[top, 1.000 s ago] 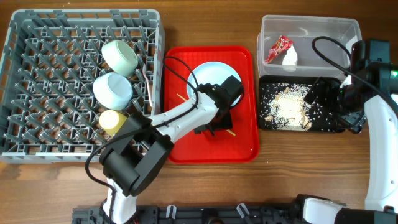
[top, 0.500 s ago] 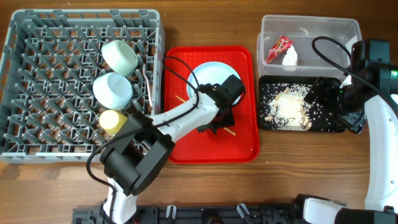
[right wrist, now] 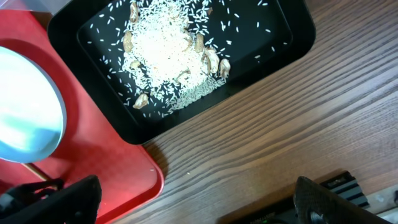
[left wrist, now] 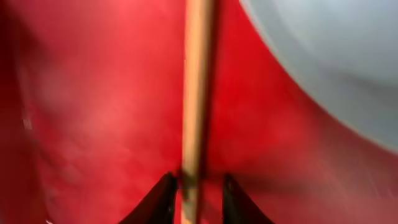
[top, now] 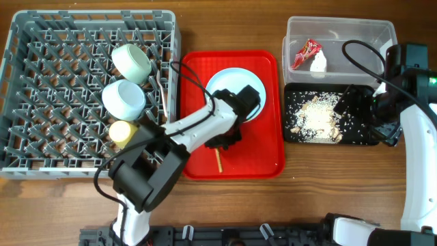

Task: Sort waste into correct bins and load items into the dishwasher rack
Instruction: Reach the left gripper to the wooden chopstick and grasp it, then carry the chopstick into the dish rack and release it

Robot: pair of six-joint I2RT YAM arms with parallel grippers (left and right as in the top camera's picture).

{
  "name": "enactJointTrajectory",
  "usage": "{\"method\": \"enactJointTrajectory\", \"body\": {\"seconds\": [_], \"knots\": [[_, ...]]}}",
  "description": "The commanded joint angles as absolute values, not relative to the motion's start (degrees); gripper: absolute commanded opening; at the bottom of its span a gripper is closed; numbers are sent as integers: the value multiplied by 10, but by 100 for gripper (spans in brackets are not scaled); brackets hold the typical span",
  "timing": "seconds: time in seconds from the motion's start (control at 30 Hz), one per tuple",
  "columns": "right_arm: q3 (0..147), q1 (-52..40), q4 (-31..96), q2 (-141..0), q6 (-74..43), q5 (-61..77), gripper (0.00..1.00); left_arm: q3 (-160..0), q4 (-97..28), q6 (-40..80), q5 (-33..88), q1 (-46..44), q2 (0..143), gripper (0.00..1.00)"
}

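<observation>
**Pincer closing on a chopstick at the serving tray; transfer to the rack is due**

A thin wooden chopstick [left wrist: 196, 93] lies, not yet pinched, between the closing fingertips of the left pincer [left wrist: 196, 198], as far as the blurred wrist view allows. Only one stick can be made out. Its free end projects from under the pincer towards the robot's base, over the flat red plastic serving tray [top: 266, 157]. Whether it touches the tray cannot be told. Just beyond the pincer, on the same tray, lies the round pale mint plate [top: 229, 83]. Well off to the pincer's left stands the large grey pegged dishwasher rack [top: 41, 41]. Two pale mint bowls [top: 131, 61], a small yellow cup [top: 123, 132] and a white fork [top: 162, 85] are lodged in it.

Loading of the chopstick is judged to be the step in hand. A lift clear of the tray's rim is called for once the stick is pinched, then a carry leftward. The stick should be released between pegs where it will not slip through. The plate is not yet loaded.

The right pincer [right wrist: 196, 199] is spread wide and empty. Just ahead of it lies the shallow black rectangular tray [right wrist: 273, 56], where the pale rice-like scraps [right wrist: 165, 56] are heaped.
</observation>
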State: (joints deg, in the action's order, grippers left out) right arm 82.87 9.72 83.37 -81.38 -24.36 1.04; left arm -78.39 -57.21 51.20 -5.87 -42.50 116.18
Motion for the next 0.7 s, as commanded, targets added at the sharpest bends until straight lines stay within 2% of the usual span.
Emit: {"method": "enactJointTrajectory", "body": {"seconds": [0.0,0.13,0.27,0.37,0.5,0.57,0.67], "knots": [[832,98,836,-808,-240,11,100,-787,-577,514,-74,-390,1170,20],[832,98,839,-808,-240,11,100,-787,-578,512,-74,-362,1170,12],[832,98,838,-808,-240,11,100,-787,-577,512,-73,-355,1170,11],[832,98,838,-808,-240,11,100,-787,-576,512,-72,-355,1170,4],[832,98,838,-808,-240,11,100,-776,-573,512,-72,-355,1170,6],[832,98,839,-808,-240,11,100,-764,-571,512,-72,-355,1170,19],[832,98,838,-808,-240,11,100,-757,-568,512,-72,-355,1170,19]]}}
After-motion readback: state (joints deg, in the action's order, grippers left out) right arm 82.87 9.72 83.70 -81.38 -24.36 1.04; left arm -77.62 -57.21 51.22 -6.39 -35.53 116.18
